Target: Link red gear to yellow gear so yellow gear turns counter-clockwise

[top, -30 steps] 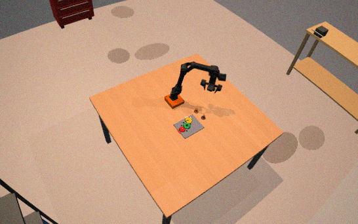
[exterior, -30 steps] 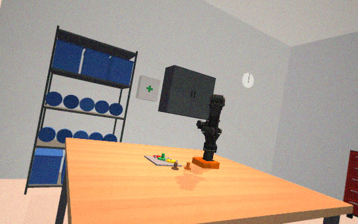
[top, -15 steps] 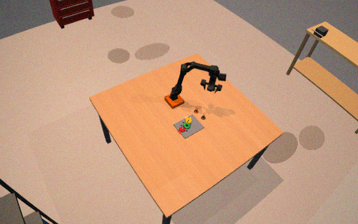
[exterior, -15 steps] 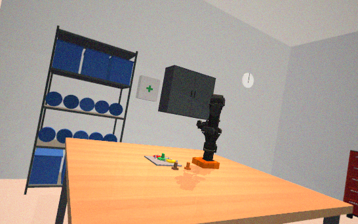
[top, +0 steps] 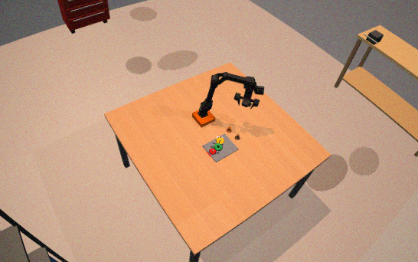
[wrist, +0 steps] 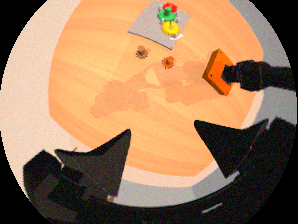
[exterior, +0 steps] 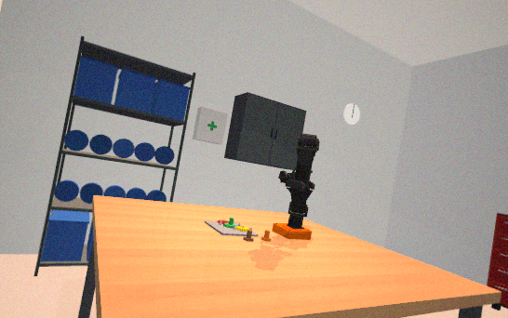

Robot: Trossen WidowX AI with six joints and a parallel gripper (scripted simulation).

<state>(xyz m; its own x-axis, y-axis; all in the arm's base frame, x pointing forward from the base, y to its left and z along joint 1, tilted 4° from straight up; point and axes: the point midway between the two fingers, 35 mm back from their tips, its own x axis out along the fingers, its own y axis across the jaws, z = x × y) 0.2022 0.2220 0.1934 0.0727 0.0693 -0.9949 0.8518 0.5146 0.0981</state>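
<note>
Grey board, bearing green gear between red (seven o'clock, top view) and yellow; tool spread apart.

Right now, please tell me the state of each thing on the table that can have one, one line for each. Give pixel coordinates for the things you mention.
Gripper [top: 246, 104] [wrist: 162, 125]: open, nothing held, away from the board
Green gear [top: 218, 147] [exterior: 231, 224] [wrist: 166, 15]: on the board, between red and yellow gears
Red gear [top: 212, 152] [wrist: 171, 7]: on the board
Yellow gear [top: 220, 141] [exterior: 242, 229] [wrist: 170, 28]: on the board
Orange gear [top: 229, 129] [exterior: 266, 236] [wrist: 168, 62]: loose, on the table
Brown gear [top: 237, 137] [exterior: 248, 236] [wrist: 142, 52]: loose, on the table
</note>
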